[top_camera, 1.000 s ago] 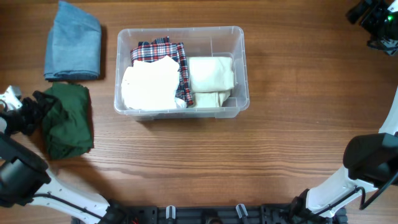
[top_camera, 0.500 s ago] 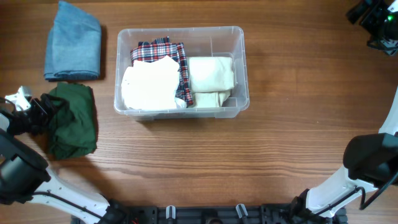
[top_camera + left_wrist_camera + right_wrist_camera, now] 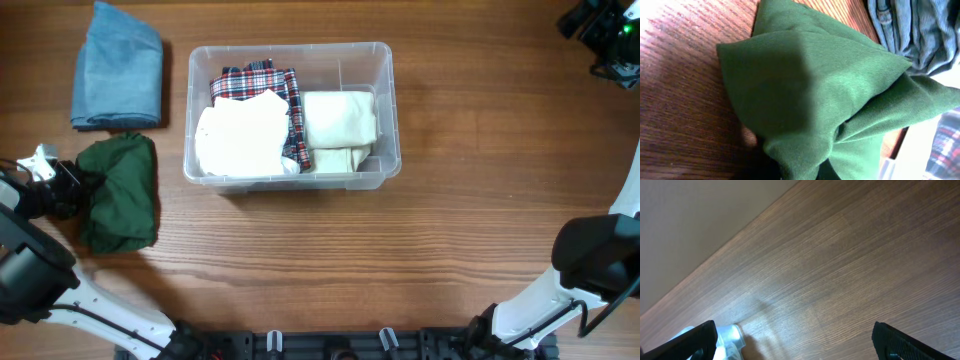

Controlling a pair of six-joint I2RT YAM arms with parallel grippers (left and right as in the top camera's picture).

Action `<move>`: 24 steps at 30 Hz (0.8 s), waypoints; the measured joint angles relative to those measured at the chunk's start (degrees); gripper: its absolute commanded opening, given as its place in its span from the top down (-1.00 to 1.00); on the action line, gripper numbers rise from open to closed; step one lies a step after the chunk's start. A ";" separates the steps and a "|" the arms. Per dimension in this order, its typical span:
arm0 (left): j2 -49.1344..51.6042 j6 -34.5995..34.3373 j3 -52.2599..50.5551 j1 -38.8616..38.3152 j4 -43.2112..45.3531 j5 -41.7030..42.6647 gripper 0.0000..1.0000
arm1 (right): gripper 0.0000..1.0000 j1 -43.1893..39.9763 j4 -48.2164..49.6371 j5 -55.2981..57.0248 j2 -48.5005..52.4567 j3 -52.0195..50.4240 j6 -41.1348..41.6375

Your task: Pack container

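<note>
Shifted toward the container (image 3: 290, 49), the green cloth (image 3: 125, 190) left of it is now pinched by the left gripper (image 3: 82, 187), while the right gripper (image 3: 799, 341) gapes wide.

We see a table (image 3: 480, 200) of brown wood, finely grained, smooth, with a soft sheen. The container (image 3: 290, 47) is clear, glossy plastic. The green cloth (image 3: 120, 195) is matt, with a fine ribbed weave. The blue cloth (image 3: 117, 68) looks like faded denim with stitched seams. Inside the container are a woven plaid cloth (image 3: 255, 78), a matt white cloth (image 3: 240, 135) and a cream cloth (image 3: 340, 118).
</note>
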 measured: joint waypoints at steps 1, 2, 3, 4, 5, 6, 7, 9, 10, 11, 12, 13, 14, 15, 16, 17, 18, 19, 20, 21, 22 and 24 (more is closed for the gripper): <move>0.02 -0.85 -0.07 0.00 0.28 0.61 0.92 | -0.99 0.00 0.00 0.00 0.00 0.00 0.00; 0.11 -1.70 -0.09 0.00 0.46 1.46 0.92 | -0.99 0.00 0.00 0.00 0.00 0.00 0.00; 0.22 -2.64 -0.07 -0.02 0.44 3.19 0.92 | -0.99 0.00 0.00 0.00 0.00 0.00 0.00; 0.22 -3.21 -0.04 -0.02 0.15 4.66 0.92 | -0.99 0.00 0.00 0.00 0.00 0.00 0.00; 0.22 -3.72 0.13 -0.02 -0.70 6.14 0.92 | -0.99 0.00 0.00 0.02 0.00 0.00 0.00; 0.17 -3.96 0.37 -0.02 -1.81 7.43 0.92 | -0.99 0.00 0.00 0.02 0.00 0.00 0.00; -0.13 -4.15 0.70 -0.04 -3.23 8.79 0.92 | -0.99 0.00 0.00 0.00 0.00 0.00 0.00; -2.03 -4.37 0.76 -0.26 -4.85 9.99 0.92 | -1.00 0.00 0.00 0.00 0.00 0.00 0.00; -3.80 -4.44 0.76 -0.48 -5.60 10.29 0.92 | -0.99 0.00 0.00 0.00 0.00 0.00 0.00; -6.49 -4.59 0.76 -0.92 -6.36 10.69 0.92 | -0.99 0.00 0.00 0.02 0.00 0.00 0.00; -9.18 -4.66 0.76 -1.40 -6.88 10.91 0.92 | -0.99 0.00 0.00 0.02 0.00 0.00 0.00; -11.80 -4.66 0.76 -1.90 -7.19 11.15 0.92 | -0.99 0.00 0.02 0.00 0.00 0.00 0.00; -14.56 -4.70 0.87 -2.47 -7.52 11.43 0.92 | -0.99 0.00 0.00 0.00 0.00 0.00 0.00; -17.31 -4.83 0.96 -3.21 -7.58 11.50 0.92 | -0.99 0.00 0.00 0.00 0.00 0.00 0.00; -20.87 -4.85 1.09 -4.44 -7.56 11.65 0.92 | -0.99 0.00 0.00 0.02 0.00 0.00 0.00; -23.61 -4.85 1.22 -5.60 -7.56 11.91 0.92 | -0.99 0.00 0.00 0.02 0.00 0.00 0.00; -26.18 -4.85 1.29 -6.97 -7.50 12.00 0.92 | -0.99 0.00 0.00 0.02 0.00 0.00 0.00; -28.55 -4.87 1.31 -8.41 -7.30 12.07 0.92 | -1.00 0.00 0.02 0.02 0.00 0.00 0.00; -30.86 -4.96 1.31 -10.19 -6.84 12.15 0.92 | -0.99 0.00 0.02 0.02 0.00 0.00 0.00; -33.03 -5.16 1.31 -12.17 -5.97 12.26 0.92 | -1.00 0.00 0.00 0.00 0.00 0.00 0.00; -35.12 -5.64 1.31 -14.51 -4.59 12.35 0.92 | -0.99 0.00 0.02 0.02 0.00 0.00 0.00; -38.03 -7.74 1.38 -19.34 -0.15 12.59 0.92 | -0.99 0.00 0.02 0.00 0.00 0.00 0.00</move>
